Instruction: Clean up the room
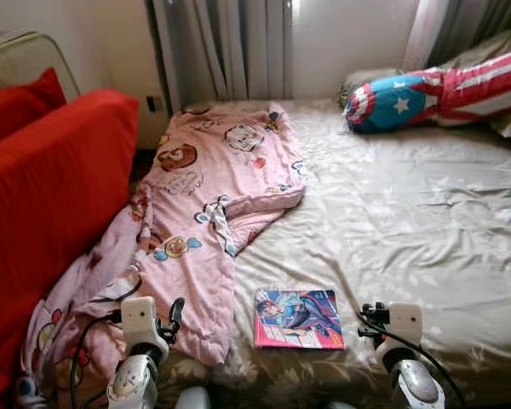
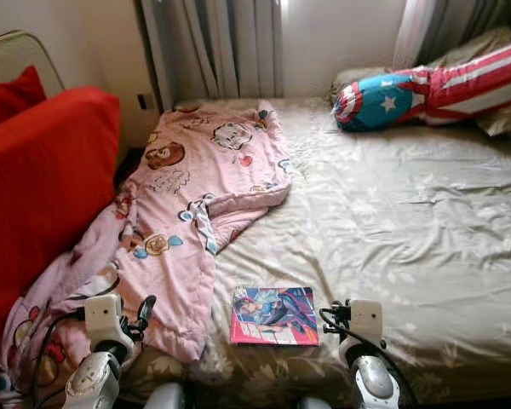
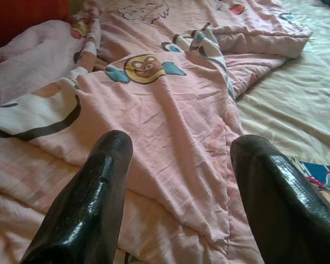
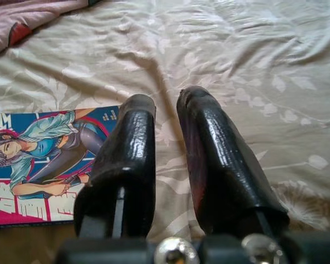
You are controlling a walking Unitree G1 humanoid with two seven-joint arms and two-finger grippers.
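Now, bed [image 1: 426,213]: beige leaf-print sheet, creased
Blanket [image 1: 204,204]: pink with cartoon prints, crumpled along the bed's left side, its lower end spilling off beside the red sofa [image 1: 43,196]
Book [image 1: 297,319]: colourful cover, flat on the sheet near the front edge, just beside the blanket's hem
Pillow [image 1: 434,94]: star and stripes, at the head of the bed
Left gripper [image 3: 179,165]: fingers spread wide, over the blanket, holding nothing
Right gripper [image 4: 168,126]: fingers nearly together, empty, above the sheet just right of the book
Curtains [image 1: 221,47]: grey, behind the bed
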